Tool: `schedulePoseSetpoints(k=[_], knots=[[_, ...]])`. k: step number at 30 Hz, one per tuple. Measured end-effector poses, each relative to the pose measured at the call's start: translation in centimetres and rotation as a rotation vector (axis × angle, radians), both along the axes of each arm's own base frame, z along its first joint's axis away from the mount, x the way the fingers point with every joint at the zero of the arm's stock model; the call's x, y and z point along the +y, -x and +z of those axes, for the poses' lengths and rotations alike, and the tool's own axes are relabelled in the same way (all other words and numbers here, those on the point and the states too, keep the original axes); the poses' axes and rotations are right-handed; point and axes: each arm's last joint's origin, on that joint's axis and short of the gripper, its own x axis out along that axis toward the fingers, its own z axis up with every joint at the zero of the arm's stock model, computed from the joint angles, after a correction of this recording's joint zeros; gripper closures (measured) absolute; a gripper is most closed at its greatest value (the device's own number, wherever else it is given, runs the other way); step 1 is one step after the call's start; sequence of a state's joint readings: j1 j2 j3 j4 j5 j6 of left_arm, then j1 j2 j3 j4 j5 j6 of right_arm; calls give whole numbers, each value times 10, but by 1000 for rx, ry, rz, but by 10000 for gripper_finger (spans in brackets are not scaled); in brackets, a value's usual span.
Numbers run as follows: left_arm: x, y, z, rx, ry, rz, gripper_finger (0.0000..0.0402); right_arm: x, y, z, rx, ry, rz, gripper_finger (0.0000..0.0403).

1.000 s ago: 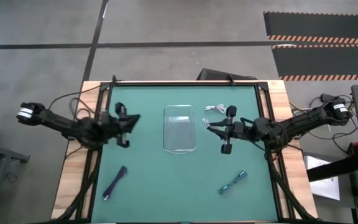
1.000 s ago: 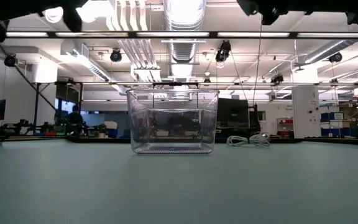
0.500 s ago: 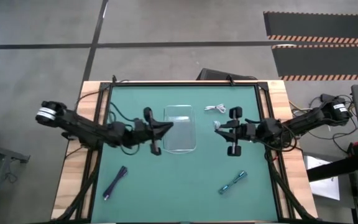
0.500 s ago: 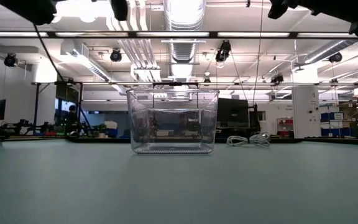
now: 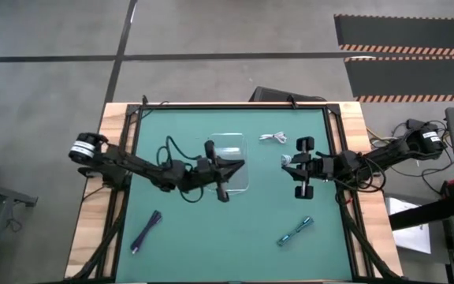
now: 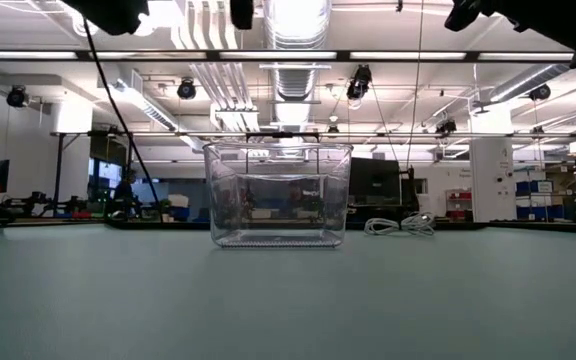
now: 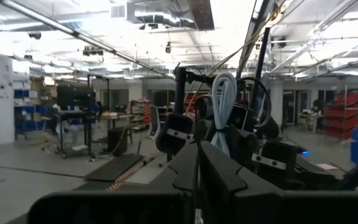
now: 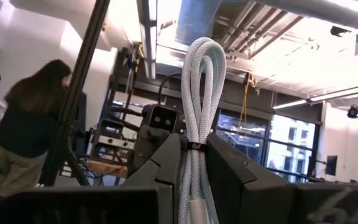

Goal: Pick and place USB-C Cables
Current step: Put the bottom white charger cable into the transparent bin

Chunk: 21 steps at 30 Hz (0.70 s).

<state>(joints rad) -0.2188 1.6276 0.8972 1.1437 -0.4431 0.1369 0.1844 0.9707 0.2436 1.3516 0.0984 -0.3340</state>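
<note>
My right gripper (image 5: 284, 162) hovers right of the clear tray (image 5: 228, 183), shut on a white-silver USB-C cable bundle (image 8: 202, 68), which also shows in the left wrist view (image 7: 222, 106). My left gripper (image 5: 240, 165) is shut and empty, high over the tray's right part, pointing at the right gripper. A second white-silver cable (image 5: 273, 138) lies flat near the far edge. The dark purple cable (image 5: 146, 231) lies flat near left, the teal cable (image 5: 295, 230) near right. My right gripper pinches the white bundle between its two fingers at the black tie around its middle (image 8: 194, 147). The fingers come level from the table's right and lie across the bundle. The bundle stands upright, lifted clear of the table, its looped end (image 8: 205, 46) above the fingers.
The tray stands in the middle of the green mat (image 5: 211, 252), seen as a clear box in the low view (image 6: 278, 195), with the loose white cable (image 6: 400, 226) to its right. Wooden table rim and black arm wires run along both sides. A person (image 8: 27, 124) stands in the room beyond.
My left arm has swung from the table's left side toward the right, and its gripper now hangs over the tray. My right gripper has drawn back a little toward the table's right edge, still holding the white bundle up off the table.
</note>
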Motion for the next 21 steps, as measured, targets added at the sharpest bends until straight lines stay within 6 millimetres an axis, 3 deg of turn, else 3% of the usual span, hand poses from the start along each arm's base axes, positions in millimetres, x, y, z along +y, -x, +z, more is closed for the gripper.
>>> schedulePoseSetpoints(k=[7, 16, 21], knots=[[1, -16, 6, -20, -9, 5, 386, 2, 0, 0, -2, 37, 72, 355], [-2, -30, 0, -17, -39, -74, 266, 5, -8, -10, 44, 132, 74, 355], [-7, -46, -2, -26, -73, -145, 230, 6, -21, -13, 80, 126, 53, 355]])
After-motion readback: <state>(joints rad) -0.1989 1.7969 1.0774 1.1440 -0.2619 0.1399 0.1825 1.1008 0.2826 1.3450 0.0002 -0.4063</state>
